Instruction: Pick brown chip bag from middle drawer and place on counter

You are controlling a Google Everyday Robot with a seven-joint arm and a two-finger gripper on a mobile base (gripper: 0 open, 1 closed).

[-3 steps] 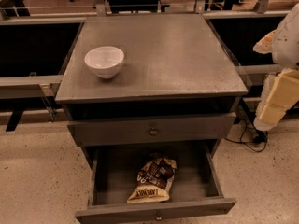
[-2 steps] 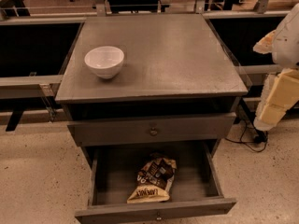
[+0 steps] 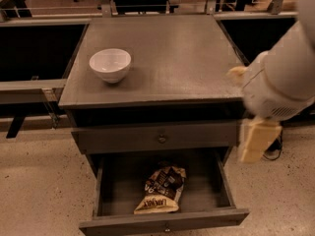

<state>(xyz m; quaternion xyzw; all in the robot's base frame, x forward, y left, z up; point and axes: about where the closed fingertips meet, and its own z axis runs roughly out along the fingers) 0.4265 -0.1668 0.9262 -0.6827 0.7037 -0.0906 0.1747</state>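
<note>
The brown chip bag [image 3: 161,190] lies flat in the open middle drawer [image 3: 118,188], near its front centre, with its cream band toward the front panel. The counter [image 3: 167,53] is the grey cabinet top above. My gripper [image 3: 257,140] hangs as a cream piece below the white arm [image 3: 280,85] at the cabinet's right front corner. It is above and to the right of the open drawer, well apart from the bag and holding nothing that I can see.
A white bowl [image 3: 110,64] stands on the counter's left side. A closed drawer front with a round knob [image 3: 161,138] sits above the open drawer. Dark bins and rails flank the cabinet. Speckled floor lies on both sides.
The arm has swung left and closer, from the frame's right edge to the cabinet's right front corner. The bag, bowl and drawer have not moved.
</note>
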